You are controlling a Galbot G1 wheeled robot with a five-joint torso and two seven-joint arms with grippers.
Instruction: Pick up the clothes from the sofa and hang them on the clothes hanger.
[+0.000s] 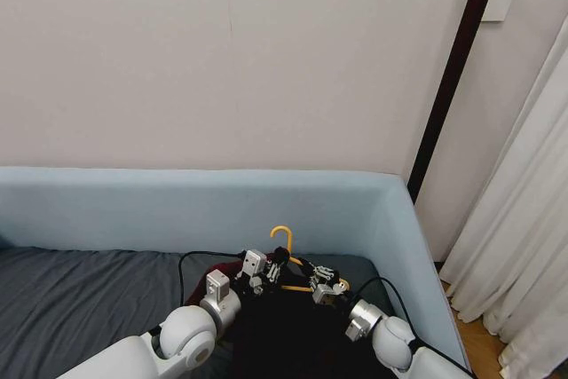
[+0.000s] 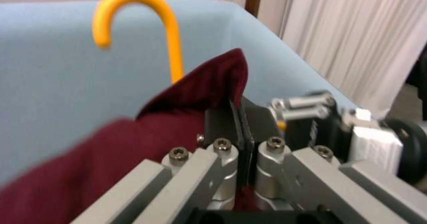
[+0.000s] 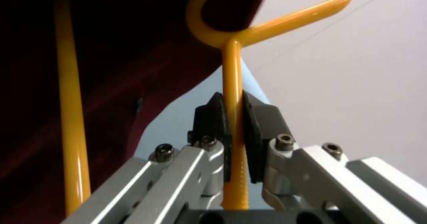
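A yellow wire hanger (image 1: 282,239) stands hook-up over the sofa seat, with a dark red garment (image 1: 293,326) draped below it. My left gripper (image 1: 266,271) is shut on the garment's collar; the left wrist view has the red cloth (image 2: 193,99) pinched between its fingers (image 2: 219,129), with the yellow hook (image 2: 143,19) just beyond. My right gripper (image 1: 325,288) is shut on the hanger's shoulder near the hook's base, and the right wrist view shows the yellow wire (image 3: 231,109) clamped between its black pads (image 3: 213,121). The other arm's gripper (image 2: 313,109) sits close by in the left wrist view.
The light blue sofa back (image 1: 177,206) and its right arm (image 1: 404,246) wall in the dark grey seat (image 1: 80,295). A dark wooden post (image 1: 448,86) rises beside the sofa. White curtains (image 1: 524,219) hang on the right. Black cables (image 1: 191,264) loop near my left wrist.
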